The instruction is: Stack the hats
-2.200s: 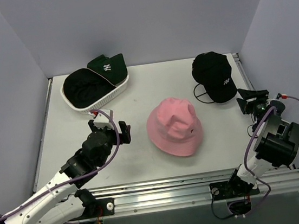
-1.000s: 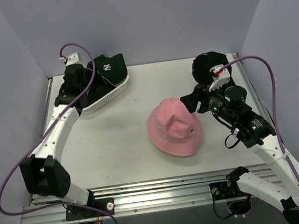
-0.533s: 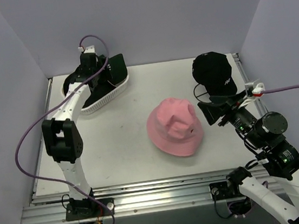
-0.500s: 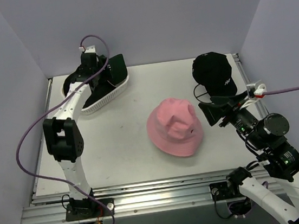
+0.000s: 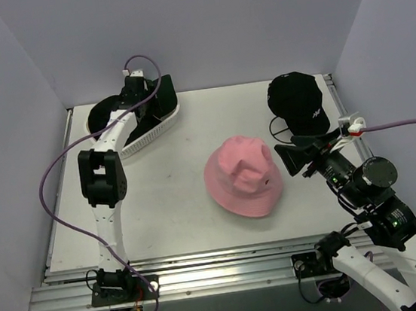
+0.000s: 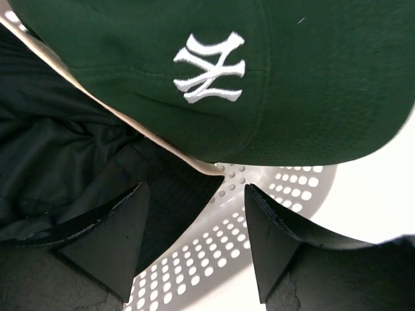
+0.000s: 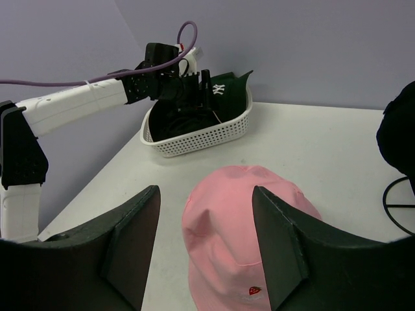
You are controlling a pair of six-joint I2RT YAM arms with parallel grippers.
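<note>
A dark green cap [image 6: 207, 68] with a white logo lies over the far end of the white mesh basket [image 6: 279, 188], a tan edge showing under it. My left gripper [image 6: 194, 233] hovers open just above the basket rim, close to that cap [image 5: 164, 94], with nothing between its fingers. Black fabric [image 6: 65, 149] fills the basket. The pink bucket hat [image 5: 242, 175] sits mid-table. My right gripper [image 7: 204, 246] hangs open to the right of the pink hat [image 7: 253, 227], not touching it. The black cap [image 5: 298, 103] rests at the back right.
The basket [image 5: 142, 141] stands at the back left beside the wall. The black cap sits over a thin wire stand [image 7: 399, 207]. The left arm [image 7: 78, 103] stretches along the table's left side to the basket. Walls close the table on three sides.
My left gripper has moved back and down to the green cap, and its jaws have narrowed. The right gripper drew back right of the pink hat, then held nearly still.
</note>
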